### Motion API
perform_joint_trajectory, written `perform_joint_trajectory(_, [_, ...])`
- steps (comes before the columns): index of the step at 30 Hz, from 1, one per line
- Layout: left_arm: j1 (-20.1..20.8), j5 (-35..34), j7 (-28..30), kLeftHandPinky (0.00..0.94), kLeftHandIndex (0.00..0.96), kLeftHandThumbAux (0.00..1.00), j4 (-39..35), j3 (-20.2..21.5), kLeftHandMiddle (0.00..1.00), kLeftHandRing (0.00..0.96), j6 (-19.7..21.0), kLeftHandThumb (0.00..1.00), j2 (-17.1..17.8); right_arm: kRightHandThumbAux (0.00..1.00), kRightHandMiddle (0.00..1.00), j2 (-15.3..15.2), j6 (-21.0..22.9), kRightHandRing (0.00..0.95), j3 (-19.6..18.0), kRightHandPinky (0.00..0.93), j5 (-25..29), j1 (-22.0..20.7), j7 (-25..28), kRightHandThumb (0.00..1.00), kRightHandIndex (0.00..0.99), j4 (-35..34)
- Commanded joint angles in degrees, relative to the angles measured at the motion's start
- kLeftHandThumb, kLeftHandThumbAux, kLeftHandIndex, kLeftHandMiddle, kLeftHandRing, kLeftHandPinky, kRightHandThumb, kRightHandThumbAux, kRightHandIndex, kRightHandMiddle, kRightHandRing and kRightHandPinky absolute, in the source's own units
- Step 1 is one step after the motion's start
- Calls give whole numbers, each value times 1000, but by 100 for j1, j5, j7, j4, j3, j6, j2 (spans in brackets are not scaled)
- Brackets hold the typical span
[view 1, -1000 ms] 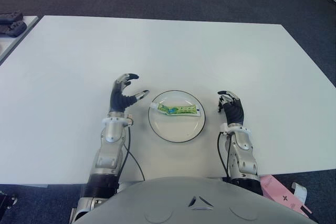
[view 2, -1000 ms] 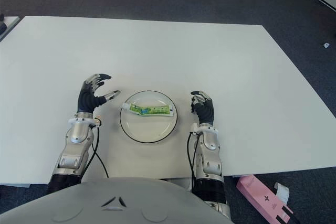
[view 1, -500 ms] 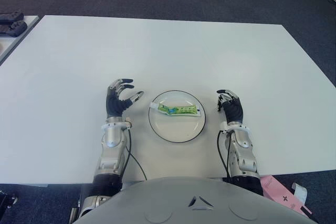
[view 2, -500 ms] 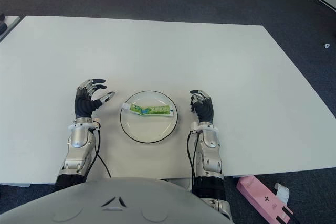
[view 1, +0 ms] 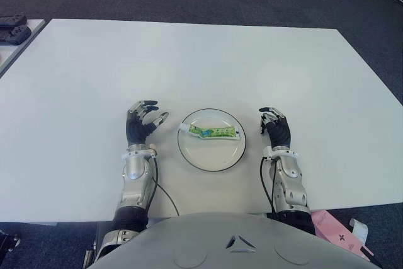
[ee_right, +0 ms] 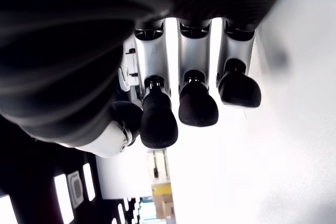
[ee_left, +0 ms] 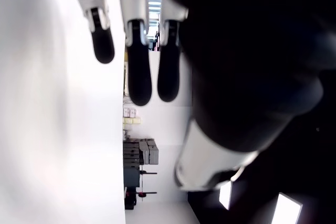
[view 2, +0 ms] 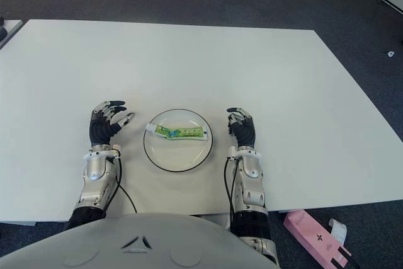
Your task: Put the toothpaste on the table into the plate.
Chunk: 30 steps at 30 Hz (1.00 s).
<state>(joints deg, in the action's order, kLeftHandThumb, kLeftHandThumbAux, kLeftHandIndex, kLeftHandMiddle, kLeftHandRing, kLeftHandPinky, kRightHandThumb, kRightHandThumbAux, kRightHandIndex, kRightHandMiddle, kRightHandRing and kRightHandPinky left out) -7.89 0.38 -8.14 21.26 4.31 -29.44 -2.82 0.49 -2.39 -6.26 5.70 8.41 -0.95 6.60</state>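
A green and white toothpaste tube (view 1: 213, 132) lies across the far half of the white plate (view 1: 212, 154), which sits on the white table (view 1: 208, 61) near its front edge. My left hand (view 1: 140, 124) shows just left of the plate, fingers spread and holding nothing. To the right of the plate is my right hand (view 1: 276, 126), its fingers relaxed and empty. In the left wrist view the fingers (ee_left: 139, 66) hang straight beside the table surface. The right wrist view shows slightly bent fingers (ee_right: 197, 103) with nothing in them.
A pink box (view 1: 337, 230) lies on the dark floor off the table's front right corner. Dark objects (view 1: 14, 26) sit on another table at the far left. Bare tabletop stretches beyond and to both sides of the plate.
My left hand has drawn back toward me and lowered, away from the plate's left rim. The toothpaste, the plate and my right hand have stayed where they were.
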Motion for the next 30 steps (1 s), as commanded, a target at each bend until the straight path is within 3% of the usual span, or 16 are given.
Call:
perform_joint_trajectory(1, [4, -169, 211, 451, 460, 998, 165, 37, 456, 452, -26, 19, 24, 725, 809, -19, 177, 806, -18, 806, -55, 108, -36, 704, 438, 243])
perform_joint_trajectory(16, [-158, -637, 723, 495, 485, 998, 144, 33, 502, 492, 241, 64, -37, 726, 806, -29, 205, 803, 12, 799, -37, 101, 71, 703, 438, 205])
perform_joint_trajectory(19, [-197, -707, 813, 499, 447, 812, 150, 22, 511, 501, 273, 490, -59, 726, 801, -25, 225, 798, 21, 797, -22, 109, 97, 702, 438, 187])
perform_joint_trajectory(21, [-229, -701, 821, 501, 438, 767, 125, 8, 516, 505, 307, 592, -75, 725, 799, -25, 231, 796, 26, 798, -4, 114, 128, 703, 437, 175])
perform_joint_trajectory(25, [-295, -669, 826, 505, 432, 729, 76, -28, 525, 513, 375, 676, -87, 725, 795, -25, 216, 794, 33, 801, 46, 125, 218, 703, 437, 161])
perform_joint_trajectory(30, [-335, -659, 895, 514, 431, 721, 57, -56, 539, 521, 365, 692, -61, 725, 793, -35, 195, 792, 42, 799, 55, 131, 265, 703, 437, 164])
